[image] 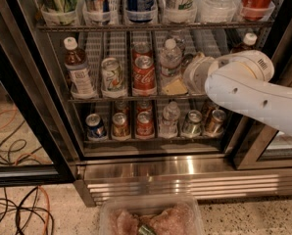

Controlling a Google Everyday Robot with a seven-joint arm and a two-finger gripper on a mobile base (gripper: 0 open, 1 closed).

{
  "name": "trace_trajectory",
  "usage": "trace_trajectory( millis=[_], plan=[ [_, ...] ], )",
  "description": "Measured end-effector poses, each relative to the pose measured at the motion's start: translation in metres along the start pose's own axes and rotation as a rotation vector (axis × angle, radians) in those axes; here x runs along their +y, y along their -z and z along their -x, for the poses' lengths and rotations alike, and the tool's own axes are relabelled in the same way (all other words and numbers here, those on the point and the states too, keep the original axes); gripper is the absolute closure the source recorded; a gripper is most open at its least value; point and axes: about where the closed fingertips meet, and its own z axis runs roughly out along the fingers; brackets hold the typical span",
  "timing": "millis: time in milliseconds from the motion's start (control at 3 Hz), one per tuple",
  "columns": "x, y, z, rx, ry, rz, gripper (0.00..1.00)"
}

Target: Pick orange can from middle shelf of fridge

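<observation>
— Orange can out of the fridge (160, 173) yet?

— Not yet, judging from here. Nearest, a clear tub (151, 214) on the floor, no part of the job. Further in, the white arm (249, 89) stretched in from the right, with the hand (192, 75) at the middle shelf (136, 98), just right of the water bottle (170, 58).

— Hand spread, or pinching something?

— Cannot tell. Cannot pick out the can either. Probably hidden behind the hand in that same lane, well right of the Coca-Cola can (143, 73) and the white-and-green can (112, 75).

— Done so far, then?

— Seemingly the reach into the proper shelf and lane. Left to do: secure a grip, lift clear of the front cup, draw back out without knocking the water bottle.
</observation>
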Motion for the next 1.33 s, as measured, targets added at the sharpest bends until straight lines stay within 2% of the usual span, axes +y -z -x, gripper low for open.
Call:
trace_trajectory(
  millis=[333, 667, 1333],
  plan=[
    [0.0, 0.0, 0.0, 0.0, 0.0, 0.0, 0.88],
    [0.0, 0.0, 0.0, 0.0, 0.0, 0.0, 0.91],
    [-0.0001, 0.0002, 0.0002, 0.0, 0.0, 0.0, 0.44]
  ],
)
